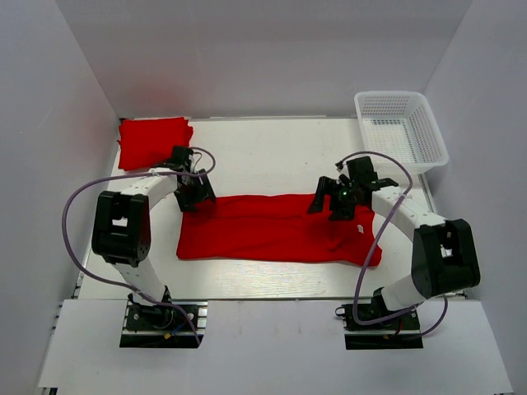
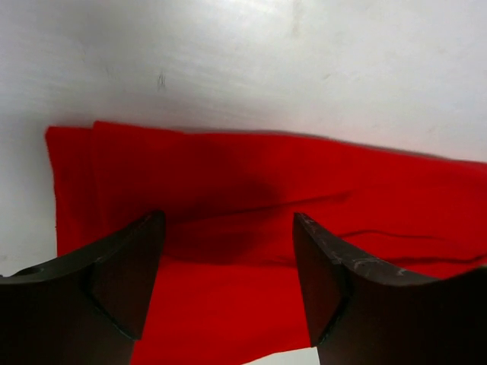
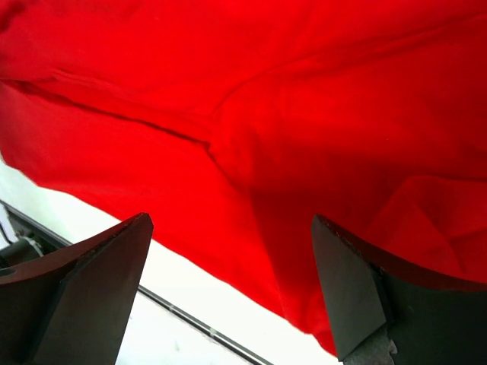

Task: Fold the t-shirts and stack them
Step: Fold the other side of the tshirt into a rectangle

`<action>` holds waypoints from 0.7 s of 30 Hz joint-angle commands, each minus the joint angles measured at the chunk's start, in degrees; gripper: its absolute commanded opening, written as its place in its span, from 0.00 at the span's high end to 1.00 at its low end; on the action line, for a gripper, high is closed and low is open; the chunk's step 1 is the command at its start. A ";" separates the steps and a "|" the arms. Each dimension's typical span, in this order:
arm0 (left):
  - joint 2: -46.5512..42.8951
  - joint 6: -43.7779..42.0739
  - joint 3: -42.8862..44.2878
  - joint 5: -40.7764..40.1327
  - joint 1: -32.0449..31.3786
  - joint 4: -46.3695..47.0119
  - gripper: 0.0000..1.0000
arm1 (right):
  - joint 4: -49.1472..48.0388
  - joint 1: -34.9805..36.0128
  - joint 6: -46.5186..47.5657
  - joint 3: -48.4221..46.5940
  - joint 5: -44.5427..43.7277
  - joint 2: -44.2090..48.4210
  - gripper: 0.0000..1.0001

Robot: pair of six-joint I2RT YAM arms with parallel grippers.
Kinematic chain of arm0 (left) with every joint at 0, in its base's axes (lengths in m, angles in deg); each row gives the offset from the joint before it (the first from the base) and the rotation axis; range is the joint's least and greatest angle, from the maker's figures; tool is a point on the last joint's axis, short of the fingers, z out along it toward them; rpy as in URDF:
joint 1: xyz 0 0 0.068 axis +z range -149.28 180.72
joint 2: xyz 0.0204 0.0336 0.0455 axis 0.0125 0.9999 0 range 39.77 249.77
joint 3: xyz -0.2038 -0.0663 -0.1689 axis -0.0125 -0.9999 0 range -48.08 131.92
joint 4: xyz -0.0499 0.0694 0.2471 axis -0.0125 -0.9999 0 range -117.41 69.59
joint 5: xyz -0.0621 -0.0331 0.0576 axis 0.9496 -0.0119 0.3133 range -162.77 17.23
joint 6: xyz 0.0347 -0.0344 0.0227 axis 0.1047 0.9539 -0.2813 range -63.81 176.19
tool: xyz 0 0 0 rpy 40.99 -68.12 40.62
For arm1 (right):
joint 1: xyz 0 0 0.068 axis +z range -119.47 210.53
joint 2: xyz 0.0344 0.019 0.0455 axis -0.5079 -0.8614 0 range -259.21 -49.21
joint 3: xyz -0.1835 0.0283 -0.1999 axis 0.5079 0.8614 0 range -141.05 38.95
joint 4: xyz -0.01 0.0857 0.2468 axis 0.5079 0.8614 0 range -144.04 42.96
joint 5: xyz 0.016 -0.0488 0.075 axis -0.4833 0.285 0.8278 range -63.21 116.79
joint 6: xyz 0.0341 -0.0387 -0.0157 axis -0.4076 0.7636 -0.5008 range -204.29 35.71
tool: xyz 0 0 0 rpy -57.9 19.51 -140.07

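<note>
You have one t-shirt (image 1: 272, 230) lying across the middle of the table (image 1: 272, 152) as a long red band running left to right, so it looks folded once along its length. Your left gripper (image 1: 195, 196) sits over the band's far left corner, and your right gripper (image 1: 333, 202) sits over its far edge toward the right end. They are well apart, which suits handling a wide cloth from both ends at once so that it lies straight.

Both pincers stand open and hold nothing. In the left wrist view the fingers (image 2: 122, 274) are spread with only red cloth showing beneath the gap, and the band's short left end shows layered edges. In the right wrist view the fingers (image 3: 91, 289) are spread wider, over creased cloth close to one edge of the shirt, with nothing pinched between them.

A second, folded t-shirt (image 1: 154, 141) rests in the far left corner, probably as the base of the stack and out of the working area. The white mesh basket (image 1: 428, 140) stands at the far right, apart from everything.

I judge that the lengthwise fold is done and the crosswise fold comes next. You need a hold on one short end that catches every layer, because gripping only the top layer would pull the fold open.
</note>
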 commanded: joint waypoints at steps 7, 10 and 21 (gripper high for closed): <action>-0.58 2.08 -4.43 -7.64 0.82 -5.53 0.24 | 9.96 -0.21 -1.76 2.85 -16.88 -0.44 0.10; -1.89 3.48 -5.14 -12.20 0.82 -7.03 0.24 | 13.49 -0.22 -5.00 5.92 -21.90 0.53 0.10; -2.69 5.42 -4.35 -15.99 0.82 -11.86 0.18 | 16.48 -1.71 -3.63 2.52 -27.64 4.84 0.10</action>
